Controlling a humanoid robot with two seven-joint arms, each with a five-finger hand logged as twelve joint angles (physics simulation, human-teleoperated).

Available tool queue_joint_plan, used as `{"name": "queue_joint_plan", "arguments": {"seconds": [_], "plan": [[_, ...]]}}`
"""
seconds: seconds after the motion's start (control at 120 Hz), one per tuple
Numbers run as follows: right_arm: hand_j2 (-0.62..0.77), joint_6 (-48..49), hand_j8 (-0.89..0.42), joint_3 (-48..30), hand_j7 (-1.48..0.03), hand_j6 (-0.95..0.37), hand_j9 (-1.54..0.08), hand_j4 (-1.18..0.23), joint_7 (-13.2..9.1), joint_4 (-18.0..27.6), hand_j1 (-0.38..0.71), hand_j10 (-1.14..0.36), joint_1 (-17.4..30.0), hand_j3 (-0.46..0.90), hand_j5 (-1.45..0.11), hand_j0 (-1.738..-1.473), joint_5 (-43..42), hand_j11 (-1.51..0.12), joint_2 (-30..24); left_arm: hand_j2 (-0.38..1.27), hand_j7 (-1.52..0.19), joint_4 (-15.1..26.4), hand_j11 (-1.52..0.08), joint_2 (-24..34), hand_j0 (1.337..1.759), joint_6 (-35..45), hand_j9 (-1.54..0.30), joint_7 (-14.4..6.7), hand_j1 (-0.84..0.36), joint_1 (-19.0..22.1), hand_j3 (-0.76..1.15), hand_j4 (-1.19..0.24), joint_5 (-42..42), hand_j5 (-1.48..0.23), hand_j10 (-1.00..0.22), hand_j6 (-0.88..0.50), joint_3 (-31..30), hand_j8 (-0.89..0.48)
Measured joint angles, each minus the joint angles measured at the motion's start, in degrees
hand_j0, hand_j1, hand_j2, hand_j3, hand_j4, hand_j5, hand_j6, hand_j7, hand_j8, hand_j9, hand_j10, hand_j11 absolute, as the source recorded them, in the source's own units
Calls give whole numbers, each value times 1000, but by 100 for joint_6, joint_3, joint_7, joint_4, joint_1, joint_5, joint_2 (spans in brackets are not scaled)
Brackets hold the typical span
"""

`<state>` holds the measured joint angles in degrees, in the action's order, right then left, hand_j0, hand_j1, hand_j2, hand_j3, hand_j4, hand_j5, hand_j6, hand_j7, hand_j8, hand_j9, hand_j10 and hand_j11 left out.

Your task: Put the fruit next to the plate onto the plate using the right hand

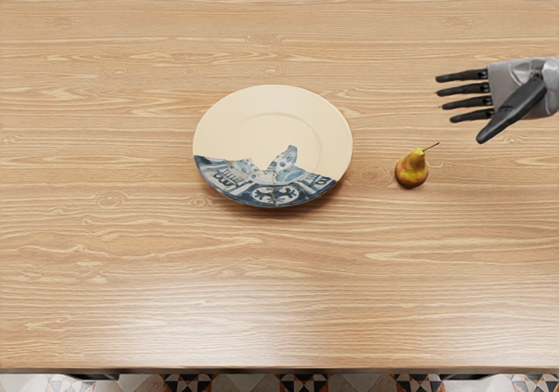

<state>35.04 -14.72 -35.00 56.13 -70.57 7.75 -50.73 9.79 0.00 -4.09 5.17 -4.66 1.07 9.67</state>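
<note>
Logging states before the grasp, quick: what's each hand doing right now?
Right hand: open, fingers spread, holding nothing; the pear lies apart from it.
Left hand: not in view.

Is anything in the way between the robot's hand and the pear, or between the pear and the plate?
No, nothing visible. Only the table surface shows between the open right hand and the pear, and between the pear and the plate, which sit apart.

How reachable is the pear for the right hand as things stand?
Likely yes. The right hand is open, above and right of the pear in the picture, with nothing between them; the plate lies on the pear's other side.
</note>
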Motion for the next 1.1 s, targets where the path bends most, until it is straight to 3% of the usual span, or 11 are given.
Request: {"name": "queue_joint_plan", "arguments": {"seconds": [0.233,0.458,0.8,1.1], "plan": [[-1,0,1,-7,0,1,0,0,0,11,-349,0,3,0,0,-1658,1,0,-23,2,-13,-2,-13,0,1658,-1,-13,2,337,0,0,-10,-1,-13,-10,-10,9,-10],[-1,0,1,-4,0,1,0,0,0,12,-349,0,-171,0,0,-1658,-104,0,360,2,-13,0,-13,0,1658,-2,-13,1,337,0,0,-10,4,-13,-10,-10,2,-10],[-1,-2,-1,103,0,-1,0,-1,0,12,-349,-1,-947,0,0,-1658,-1865,0,1264,2,-13,-3,-13,0,1658,0,-13,1,337,0,0,-10,-1,-13,-10,-10,0,-10],[-1,-13,-2,1648,0,-2,0,-2,0,15,-349,-1,-1645,0,0,-1658,-2570,0,1364,2,-13,-2,-13,0,1658,-1,-13,2,337,-8,0,-10,-1,-13,-10,-10,-7,-10]]}}
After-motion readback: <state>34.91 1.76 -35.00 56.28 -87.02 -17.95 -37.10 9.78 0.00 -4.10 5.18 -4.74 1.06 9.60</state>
